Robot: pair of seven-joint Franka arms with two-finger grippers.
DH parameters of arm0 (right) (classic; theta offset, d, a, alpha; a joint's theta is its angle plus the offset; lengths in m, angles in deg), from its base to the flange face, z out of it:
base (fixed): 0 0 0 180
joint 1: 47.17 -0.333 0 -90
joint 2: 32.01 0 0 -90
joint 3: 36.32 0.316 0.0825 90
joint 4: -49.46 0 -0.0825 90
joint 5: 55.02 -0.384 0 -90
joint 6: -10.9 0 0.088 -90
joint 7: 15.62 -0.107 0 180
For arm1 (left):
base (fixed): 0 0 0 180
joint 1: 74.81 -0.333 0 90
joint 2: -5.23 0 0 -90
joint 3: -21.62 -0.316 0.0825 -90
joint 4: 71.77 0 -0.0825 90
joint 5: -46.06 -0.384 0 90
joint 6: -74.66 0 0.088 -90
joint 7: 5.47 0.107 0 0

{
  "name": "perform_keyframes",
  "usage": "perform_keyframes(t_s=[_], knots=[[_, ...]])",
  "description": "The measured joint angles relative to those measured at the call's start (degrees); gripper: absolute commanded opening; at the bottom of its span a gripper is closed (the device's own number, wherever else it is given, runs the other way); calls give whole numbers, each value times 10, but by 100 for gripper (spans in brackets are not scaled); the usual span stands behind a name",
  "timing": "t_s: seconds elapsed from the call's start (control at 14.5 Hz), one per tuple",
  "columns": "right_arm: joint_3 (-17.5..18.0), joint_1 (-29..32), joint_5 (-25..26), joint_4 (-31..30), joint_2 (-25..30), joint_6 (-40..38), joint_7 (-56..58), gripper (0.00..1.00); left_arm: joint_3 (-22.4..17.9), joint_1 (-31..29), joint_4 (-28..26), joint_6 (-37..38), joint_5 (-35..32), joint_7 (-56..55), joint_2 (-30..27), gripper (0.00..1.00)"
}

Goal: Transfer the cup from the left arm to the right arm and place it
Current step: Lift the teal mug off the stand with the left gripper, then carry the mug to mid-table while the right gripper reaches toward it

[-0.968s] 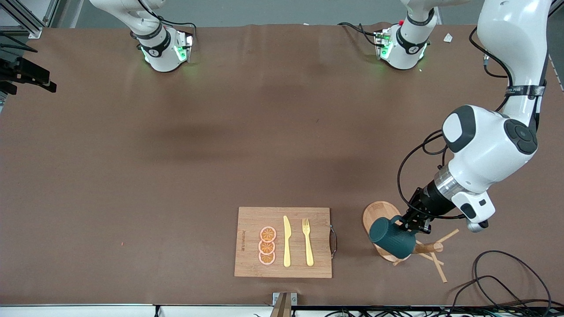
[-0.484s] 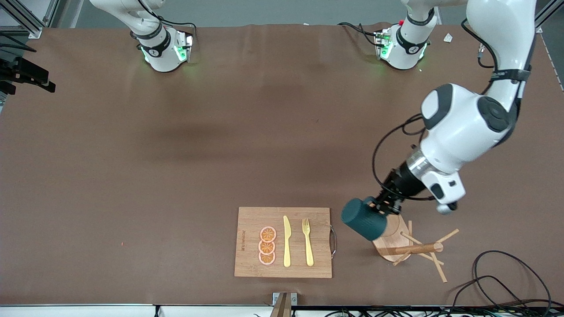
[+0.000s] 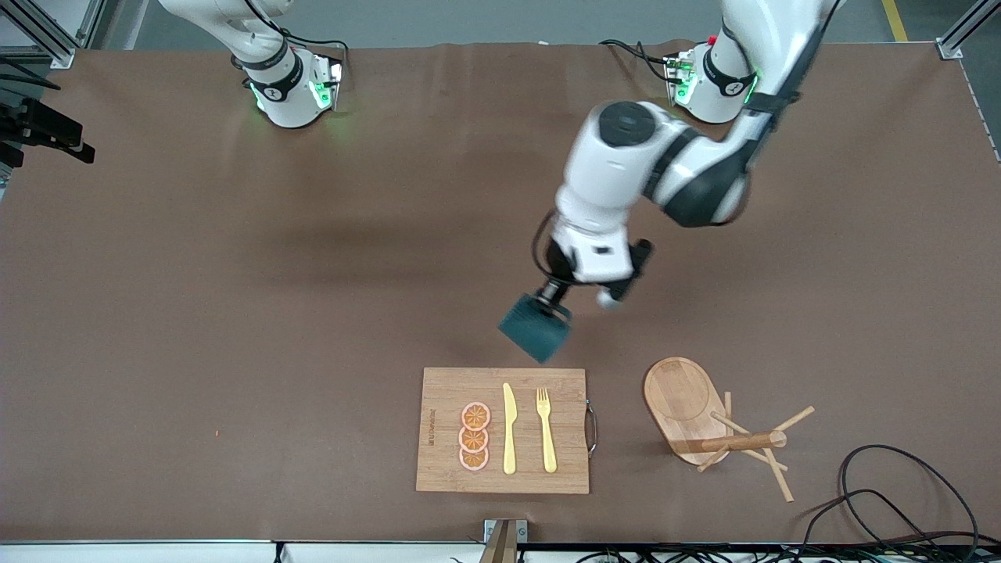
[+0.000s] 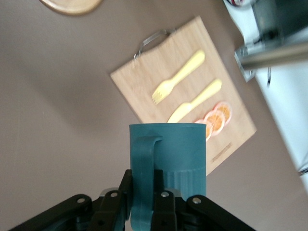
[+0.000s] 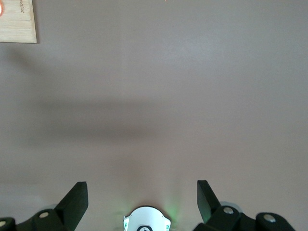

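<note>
The dark teal ribbed cup point(image 3: 535, 329) hangs in the air, tilted, over the bare table just beside the far edge of the cutting board. My left gripper point(image 3: 552, 301) is shut on the cup's loop handle. In the left wrist view the cup point(image 4: 179, 153) fills the middle, its handle point(image 4: 142, 178) clamped between the black fingers point(image 4: 166, 209) of my left gripper point(image 4: 143, 204). My right gripper point(image 5: 142, 197) is open and empty, high over bare table near its own base; it shows at the far left edge of the front view.
A wooden cutting board point(image 3: 446, 391) holds orange slices point(image 3: 474, 436), a yellow knife point(image 3: 509, 428) and a yellow fork point(image 3: 545, 428). A wooden mug stand point(image 3: 688, 407) with pegs lies toward the left arm's end. Black cables point(image 3: 891, 500) lie near the table's front corner.
My left arm has carried the cup off the mug stand, toward the table's middle, to a spot over the board's far edge. The right gripper stays still at the far left edge of the front view.
</note>
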Motion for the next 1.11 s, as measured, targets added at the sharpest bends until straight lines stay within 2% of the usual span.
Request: perform_keyframes(t_s=[0.28,0.41,0.55,0.76,0.97,1.11], knots=[[-1,0,0,-1,-9,0,-1,100,-5,115,-2,27,-181,-60,49,0],[-1,1,0,-1,-17,0,-1,100,-24,167,1,52,-269,-71,76,0],[-2,2,0,-1,-33,2,-1,100,-59,223,26,100,-341,-87,115,0],[-4,17,0,-2,-70,18,-1,100,-125,305,75,145,-413,-91,168,0],[-5,41,0,-3,-115,29,0,100,-209,385,87,171,-502,-101,197,0],[-6,45,0,-2,-133,33,0,100,-237,426,88,194,-559,-127,223,0]])
